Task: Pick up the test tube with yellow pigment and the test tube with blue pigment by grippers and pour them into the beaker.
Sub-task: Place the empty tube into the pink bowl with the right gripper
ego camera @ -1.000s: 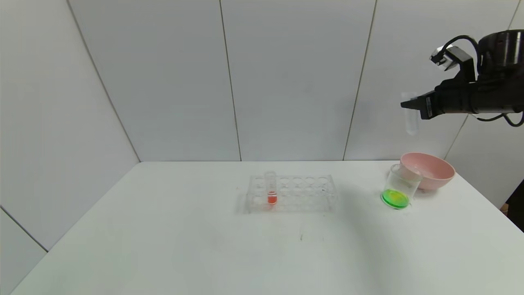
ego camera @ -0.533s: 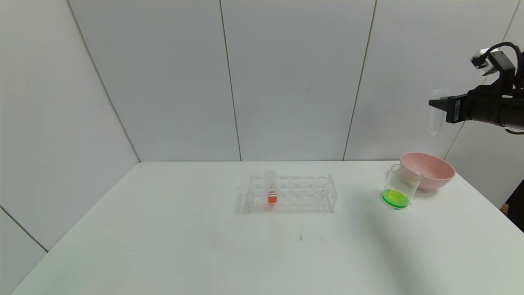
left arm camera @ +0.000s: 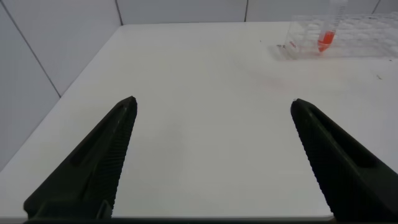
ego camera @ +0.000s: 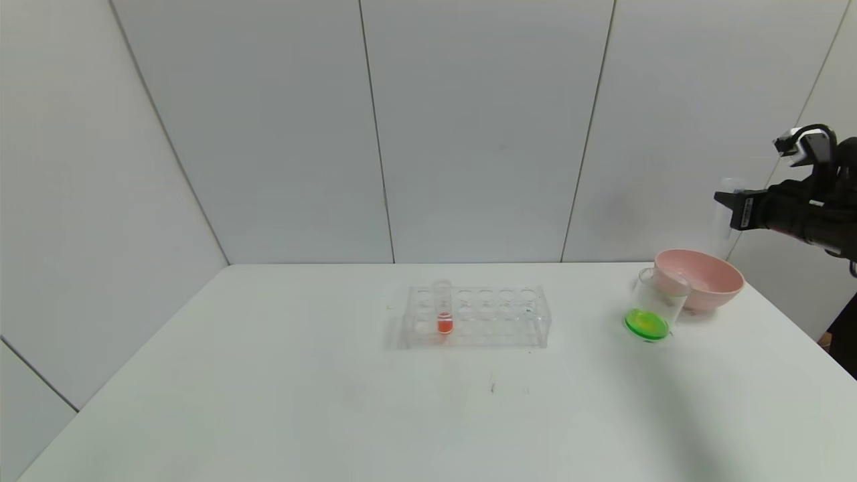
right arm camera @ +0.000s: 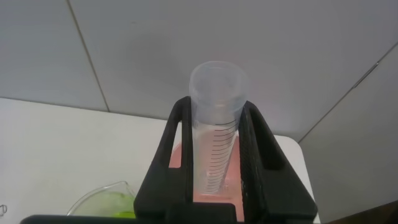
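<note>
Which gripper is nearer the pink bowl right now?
Right. The right gripper hangs above the pink bowl, shut on an empty test tube. The left gripper is open, low over the table's opposite side, short of the tube rack and left of it.

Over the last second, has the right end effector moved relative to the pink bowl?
Yes. The right end effector, shut on an empty tube, has moved rightward and down, now hanging above the pink bowl.

— Where did the rack (ego camera: 475, 316) stand?
— Mid-surface (ego camera: 335, 402), one tube (ego camera: 443, 309) in a left slot.
— And the beaker (ego camera: 653, 304)?
— Well right of the rack, just before the bowl (ego camera: 703, 278), touching it or nearly.
</note>
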